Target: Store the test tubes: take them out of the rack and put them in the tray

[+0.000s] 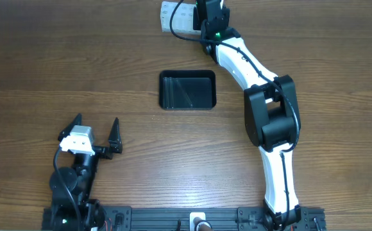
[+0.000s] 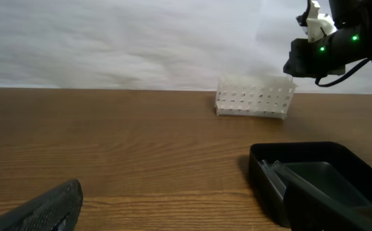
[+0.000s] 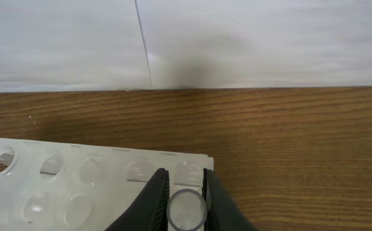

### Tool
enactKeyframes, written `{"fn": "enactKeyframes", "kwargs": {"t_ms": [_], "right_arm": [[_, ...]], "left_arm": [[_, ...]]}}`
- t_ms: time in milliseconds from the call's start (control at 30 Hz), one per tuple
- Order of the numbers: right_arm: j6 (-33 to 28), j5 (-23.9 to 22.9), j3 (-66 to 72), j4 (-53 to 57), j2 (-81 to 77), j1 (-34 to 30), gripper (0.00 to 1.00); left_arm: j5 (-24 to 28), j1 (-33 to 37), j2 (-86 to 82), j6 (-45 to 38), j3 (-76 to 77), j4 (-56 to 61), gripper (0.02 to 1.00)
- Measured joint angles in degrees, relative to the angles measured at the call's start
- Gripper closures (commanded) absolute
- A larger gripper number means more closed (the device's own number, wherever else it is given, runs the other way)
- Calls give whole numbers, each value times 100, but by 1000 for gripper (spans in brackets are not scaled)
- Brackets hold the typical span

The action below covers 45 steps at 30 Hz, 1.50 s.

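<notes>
One test tube (image 3: pixel 186 210): clear, pinched between the two fingers of the right gripper (image 3: pixel 185 183).
Right fingers: closed on the test tube, one on each side of its rim.
Tube axis: seen end-on in the right wrist view, round open mouth facing the camera. The long axis runs along the fingers and points away towards their tips. The closed end is hidden.
Tube location: at the end corner of the rack (image 3: pixel 64 186), over its last holes. Cannot tell whether the bottom still sits in a hole.
Rack: white, rows of round holes, directly beyond and below the fingertips and running off to one side of them. The holes in sight look empty.
Table (image 3: pixel 301 141): brown wood, past the rack edge.
Wall (image 3: pixel 269 38): white, farthest back.
Tray (image 1: pixel 163 90): black, rectangular, well apart from the right fingers and back towards the arm bases.
Tray contents: faint clear shapes (image 2: pixel 274 172) inside. Cannot count them.
Left gripper (image 1: pixel 97 119): high over the table near its own base, well apart from the tray and the rack.
Left fingers: spread wide, nothing between them.
</notes>
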<state>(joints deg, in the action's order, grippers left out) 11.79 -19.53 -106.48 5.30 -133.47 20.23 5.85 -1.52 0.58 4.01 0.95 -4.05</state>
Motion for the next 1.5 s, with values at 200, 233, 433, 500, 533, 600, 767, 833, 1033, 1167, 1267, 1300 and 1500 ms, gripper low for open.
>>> {"fn": "enactKeyframes", "kwargs": {"t_ms": [200,233,433,500,533,600,767,833,1033,1167,1267,1300,1500], "right_arm": [[0,2,0,-11,0,0,912],[7,0,0,-20,0,0,917],[4,0,0,-52,0,0,912],[2,0,0,-61,4,0,906],[4,-2,0,-61,13,0,908],[0,-17,0,-46,70,9,906],[-57,-61,0,-17,549,52,899],[-111,-138,-2,-20,918,96,901],[-197,-291,-118,535,2199,295,912],[-157,-341,-245,1611,2804,494,899],[11,-348,-291,2726,2889,658,895],[63,-326,-286,3084,2846,699,897],[417,417,-264,4273,2157,761,901]], "left_arm": [[-2,0,0,0,0,0,18],[-2,0,0,0,0,0,18],[-2,0,0,0,0,0,20],[-2,0,0,0,0,0,18],[-2,0,0,0,0,0,18],[-2,0,0,0,0,0,20],[-2,0,0,0,0,0,18],[-2,0,0,0,0,0,18],[-2,0,0,0,0,0,18],[0,0,0,0,0,0,18],[-2,0,0,0,0,0,18],[-2,0,0,0,0,2,18],[-2,0,0,0,0,0,18]]}}
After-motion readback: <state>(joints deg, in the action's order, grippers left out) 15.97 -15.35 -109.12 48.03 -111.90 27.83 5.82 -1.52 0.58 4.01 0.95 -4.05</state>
